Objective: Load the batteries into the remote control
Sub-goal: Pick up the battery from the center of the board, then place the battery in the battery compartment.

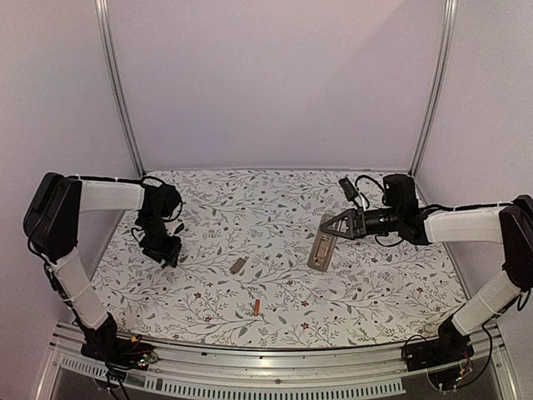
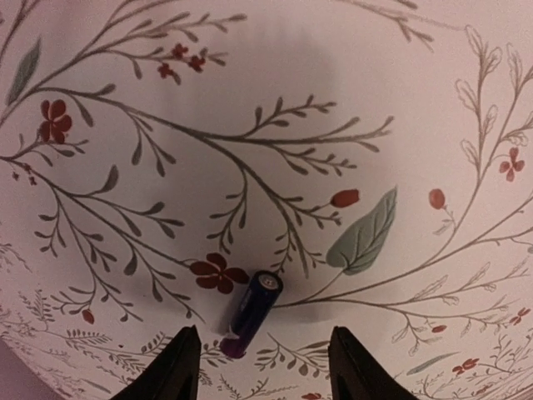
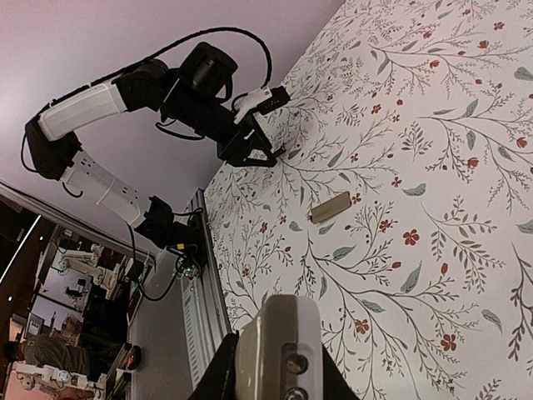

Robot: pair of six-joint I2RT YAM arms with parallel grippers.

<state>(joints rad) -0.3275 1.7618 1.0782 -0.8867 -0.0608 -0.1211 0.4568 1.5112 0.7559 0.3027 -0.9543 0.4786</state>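
1. Left gripper (image 1: pixel 169 252): at the far-left part of the table (image 1: pixel 391 287), pointing down at the floral cloth. Jaws apart, released, clasping nothing.
2. Dark battery (image 2: pixel 250 315): lying flat on the cloth under the left gripper. Its near end reaches in between the fingertips (image 2: pixel 181 367), closer to one than the other. Whether it touches cannot be told.
3. Right gripper (image 1: pixel 331 233): right of centre, clenched on the remote control (image 1: pixel 321 252).
4. Remote control: gripped by its far end and hanging tilted, with its grey-beige side toward the overhead camera.
5. Orange-red battery (image 1: pixel 258 307): lying alone near the table's near middle, well apart from both grippers.
6. Grey cover (image 1: pixel 238 265): flat on the cloth between the two grippers, near the orange-red battery on its far-left side.
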